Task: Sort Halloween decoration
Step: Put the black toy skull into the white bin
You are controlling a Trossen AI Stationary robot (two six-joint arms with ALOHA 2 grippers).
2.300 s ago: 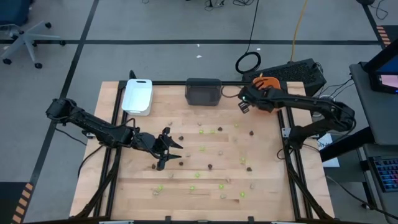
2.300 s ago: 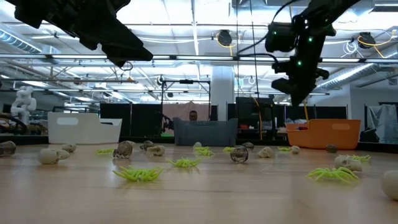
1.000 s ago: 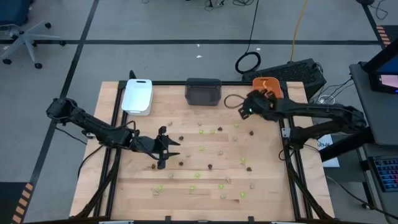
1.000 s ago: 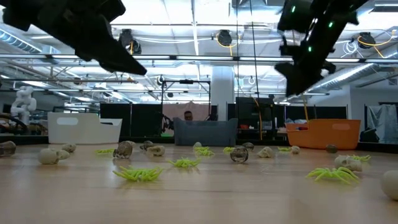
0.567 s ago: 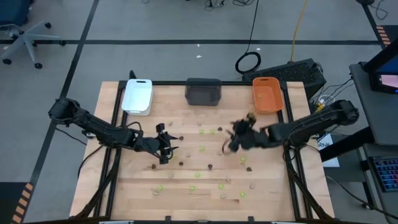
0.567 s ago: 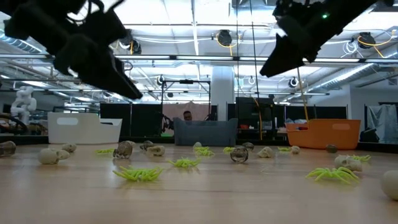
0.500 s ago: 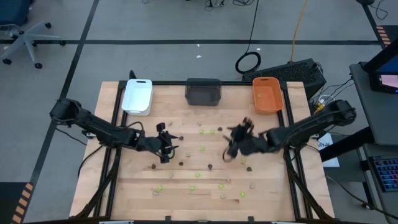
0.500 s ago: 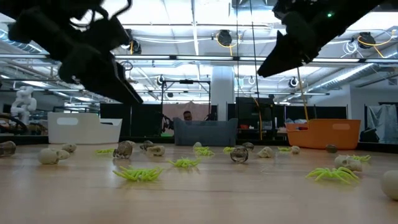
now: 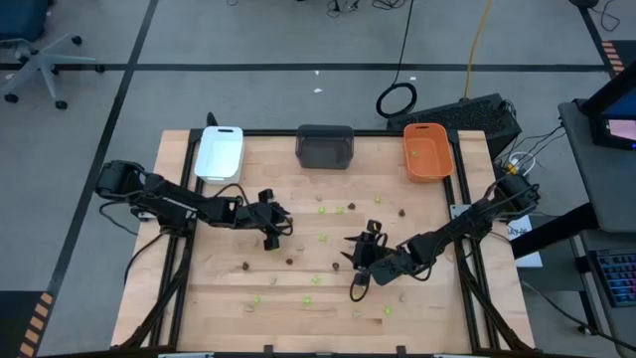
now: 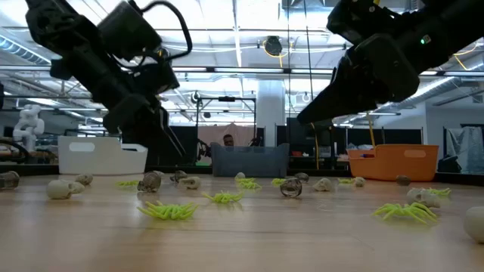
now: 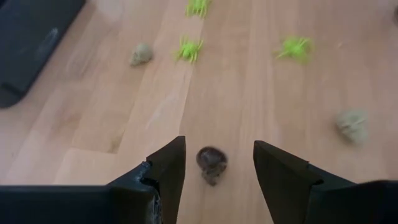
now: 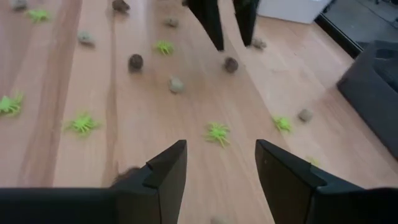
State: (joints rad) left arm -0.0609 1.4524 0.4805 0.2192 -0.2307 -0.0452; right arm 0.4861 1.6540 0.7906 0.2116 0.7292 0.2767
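Two dark arms work over a wooden surface [image 9: 427,308] strewn with Halloween decoration pieces [image 9: 323,238]: lime green spiders, pale skulls and dark brown-black pieces, scattered from the middle of the surface out toward 6 o'clock. The left gripper [image 9: 273,228], at about 9 o'clock from the surface's centre, hangs low with its jaws about half open; in the left wrist view a dark brown-black piece [image 11: 211,164] lies on the wood between the two fingers [image 11: 166,168], touching neither. The right gripper [image 9: 360,261], at about 5 o'clock from centre, also has its jaws about half open and empty, a lime green spider [image 12: 217,132] lying on the wood ahead of them. Along the 12 o'clock edge stand a white tray [image 9: 220,152], a dark grey tray [image 9: 325,146] and an orange tray [image 9: 428,159].
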